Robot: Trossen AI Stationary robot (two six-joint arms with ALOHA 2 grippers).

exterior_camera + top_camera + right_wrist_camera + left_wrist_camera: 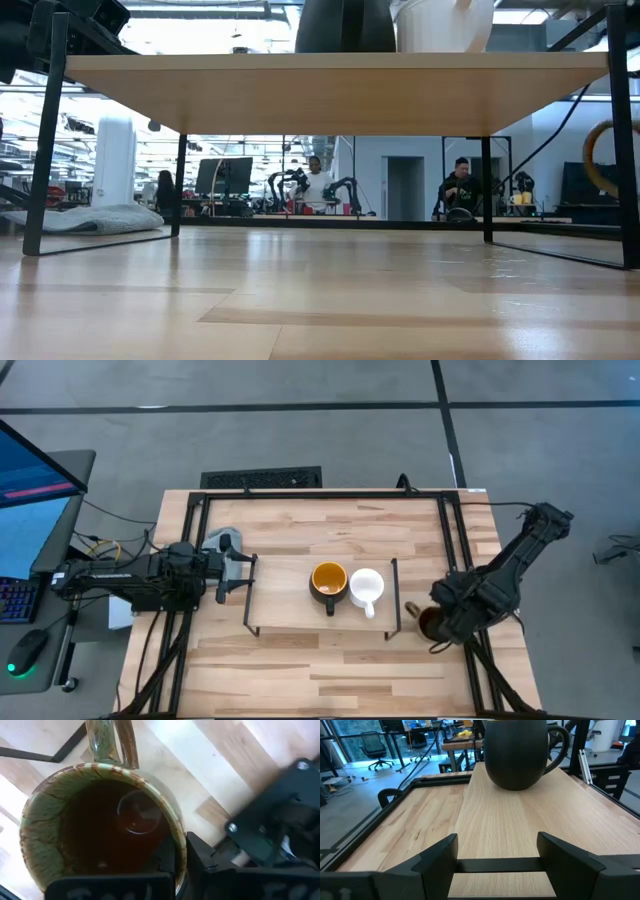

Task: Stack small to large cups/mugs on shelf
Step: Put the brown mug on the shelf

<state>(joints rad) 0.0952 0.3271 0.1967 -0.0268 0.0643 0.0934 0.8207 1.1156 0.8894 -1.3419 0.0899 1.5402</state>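
Observation:
The shelf [280,595] stands mid-table. On its board stand the dark mug with the yellow-orange inside [329,585] and, touching its right side, the small white mug [366,588]. Just off the shelf's right end, my right gripper [440,622] is shut on the olive-brown mug [95,830], whose dark inside faces the wrist camera. My left gripper [497,855] stands open and level at the shelf's left end, pointing along the board [520,810] at the dark mug [520,755], well short of it. My right gripper pinches the olive-brown mug's rim wall [176,845] on the side opposite the handle [112,742], one finger inside the mug and one outside. The fingers come from above, pointing down. In the low view a curved olive edge [597,160] shows above the tabletop.
Black rails [455,550] run along the table's left and right sides. Bare tabletop [330,670] lies between the shelf and the near edge. The shelf's left half is bare. People sit at benches in the room beyond [460,185].

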